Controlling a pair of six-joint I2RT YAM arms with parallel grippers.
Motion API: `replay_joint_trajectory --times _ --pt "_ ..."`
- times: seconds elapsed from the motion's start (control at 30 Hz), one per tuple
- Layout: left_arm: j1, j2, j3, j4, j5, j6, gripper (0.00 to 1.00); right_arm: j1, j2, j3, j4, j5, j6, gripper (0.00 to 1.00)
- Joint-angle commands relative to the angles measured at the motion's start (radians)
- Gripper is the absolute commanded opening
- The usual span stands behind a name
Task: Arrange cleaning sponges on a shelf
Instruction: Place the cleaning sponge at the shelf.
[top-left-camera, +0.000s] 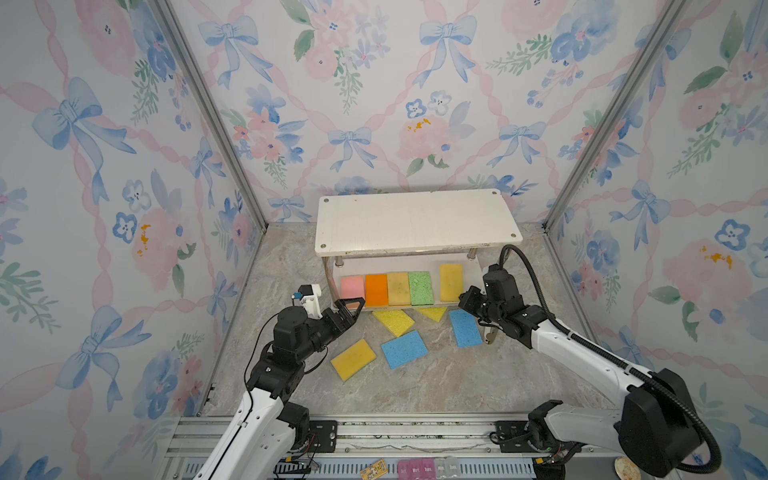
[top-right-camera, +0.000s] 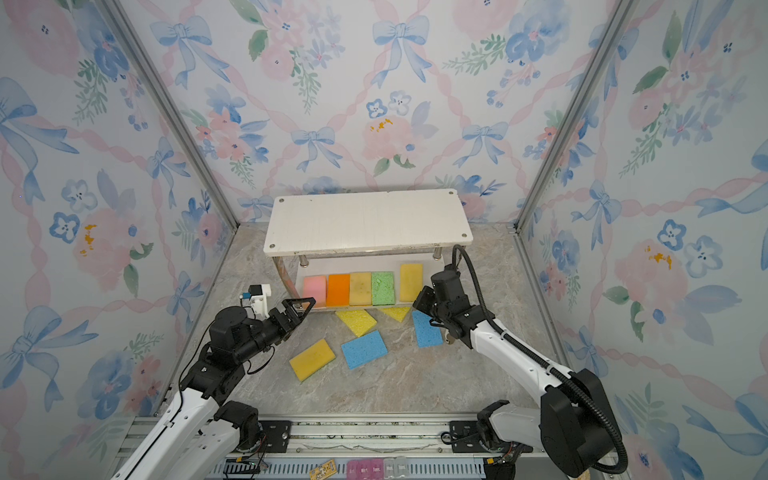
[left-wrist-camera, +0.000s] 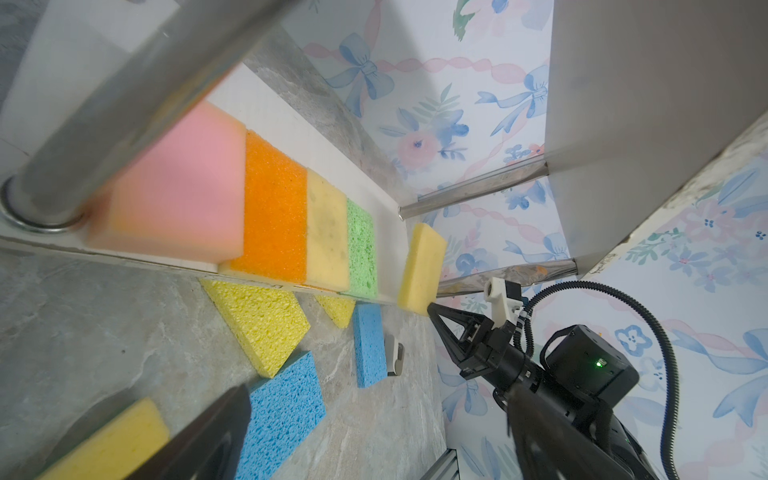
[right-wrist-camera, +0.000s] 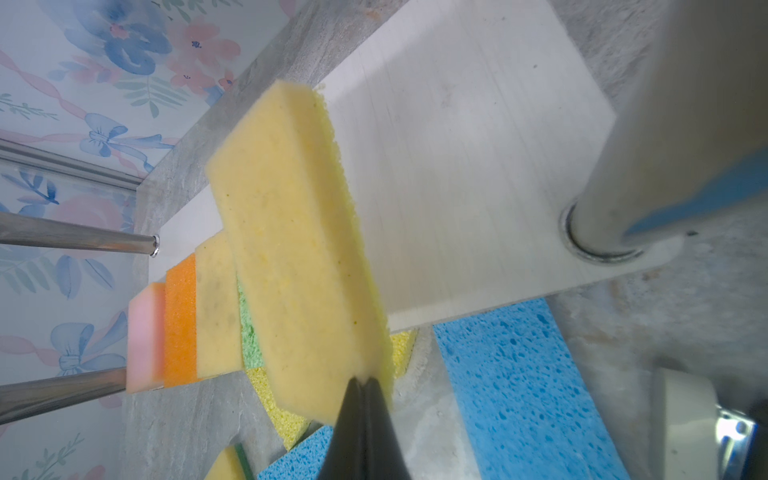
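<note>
The shelf (top-left-camera: 415, 220) stands at the back. Its lower board (right-wrist-camera: 478, 166) carries a row of pink (top-left-camera: 352, 286), orange (top-left-camera: 376, 289), mustard (top-left-camera: 398, 288) and green (top-left-camera: 420, 287) sponges. To their right, apart from the row, a mustard yellow sponge (top-left-camera: 451, 282) overhangs the board's front edge. My right gripper (top-left-camera: 461, 297) (right-wrist-camera: 365, 382) is shut on its near corner. My left gripper (top-left-camera: 349, 307) (left-wrist-camera: 374, 449) hangs open and empty at the shelf's left front leg (left-wrist-camera: 124, 104), by the pink sponge. Bright yellow (top-left-camera: 394, 322), blue (top-left-camera: 404, 349) (top-left-camera: 465, 328) and mustard (top-left-camera: 353, 359) sponges lie on the floor.
Another yellow sponge (top-left-camera: 432, 312) sticks out from under the lower board. A small grey clip (left-wrist-camera: 395, 355) lies beside the right-hand blue sponge, under my right wrist. Flowered walls close in left, right and behind. A metal rail (top-left-camera: 374, 432) runs along the front.
</note>
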Motion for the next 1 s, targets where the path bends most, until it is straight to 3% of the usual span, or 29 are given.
replay_joint_trajectory --times 0.0,0.1,0.27,0.43,0.7,0.83,0.97 --pt "0.01 0.001 0.023 -0.009 0.027 0.031 0.98 0.016 0.032 -0.012 0.029 0.04 -0.022 0.04" --pt "0.015 -0.008 0.012 -0.008 0.032 0.027 0.98 0.026 0.052 -0.013 0.035 0.041 -0.02 0.08" --pt "0.022 -0.019 0.002 -0.01 0.046 0.021 0.98 0.032 0.077 -0.001 0.031 0.037 -0.022 0.25" --pt "0.031 -0.019 -0.008 -0.008 0.061 0.017 0.98 0.037 0.078 0.001 0.022 0.033 -0.018 0.55" --pt "0.036 -0.057 -0.016 -0.008 0.061 0.016 0.98 0.083 -0.152 -0.059 -0.073 0.089 0.017 0.74" --pt "0.037 -0.065 -0.029 -0.009 0.053 0.01 0.98 0.12 -0.28 -0.132 -0.137 0.067 0.16 0.79" --pt "0.038 -0.071 -0.038 -0.008 0.042 0.001 0.98 0.094 -0.352 -0.281 -0.012 -0.055 0.402 0.68"
